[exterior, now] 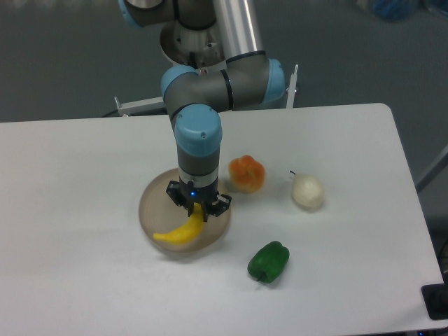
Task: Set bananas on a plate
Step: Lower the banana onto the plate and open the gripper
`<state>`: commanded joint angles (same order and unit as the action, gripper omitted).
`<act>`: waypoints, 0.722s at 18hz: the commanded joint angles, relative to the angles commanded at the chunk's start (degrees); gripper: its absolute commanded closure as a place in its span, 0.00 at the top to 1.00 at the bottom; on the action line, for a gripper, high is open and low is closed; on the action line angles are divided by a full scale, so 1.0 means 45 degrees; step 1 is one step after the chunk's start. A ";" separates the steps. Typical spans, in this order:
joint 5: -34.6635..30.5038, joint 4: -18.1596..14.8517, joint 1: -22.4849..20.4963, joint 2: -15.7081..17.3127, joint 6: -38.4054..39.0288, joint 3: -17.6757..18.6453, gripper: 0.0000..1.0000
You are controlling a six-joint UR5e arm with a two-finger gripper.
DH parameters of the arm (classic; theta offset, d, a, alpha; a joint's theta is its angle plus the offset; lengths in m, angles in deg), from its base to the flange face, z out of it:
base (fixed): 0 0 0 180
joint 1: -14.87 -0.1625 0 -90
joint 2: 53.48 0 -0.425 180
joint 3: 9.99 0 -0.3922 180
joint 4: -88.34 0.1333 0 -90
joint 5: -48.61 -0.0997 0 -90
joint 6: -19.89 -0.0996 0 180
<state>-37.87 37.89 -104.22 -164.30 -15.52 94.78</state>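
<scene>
Gripper (199, 208) hangs straight down over the plate (148, 203), its fingers pinching the upper right end of the banana (180, 232). From there the fruit's long axis slants down-left across the dish, its far tip near the front-left rim.

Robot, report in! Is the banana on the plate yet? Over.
Gripper on banana, over plate. Jaws closed on it. Banana's far end still above plate. Nothing in the way.
</scene>
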 joint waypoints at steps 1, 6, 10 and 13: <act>0.0000 0.0000 0.0000 -0.0058 0.0019 0.0000 0.33; 0.0000 0.0000 0.0137 -0.0234 0.0117 0.0039 0.34; 0.0000 0.0000 0.0176 -0.0469 0.0078 0.0039 0.34; 0.0000 0.0000 0.0176 -0.0488 0.0020 0.0058 0.34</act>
<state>-37.87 37.89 -103.43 -166.50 -15.44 95.04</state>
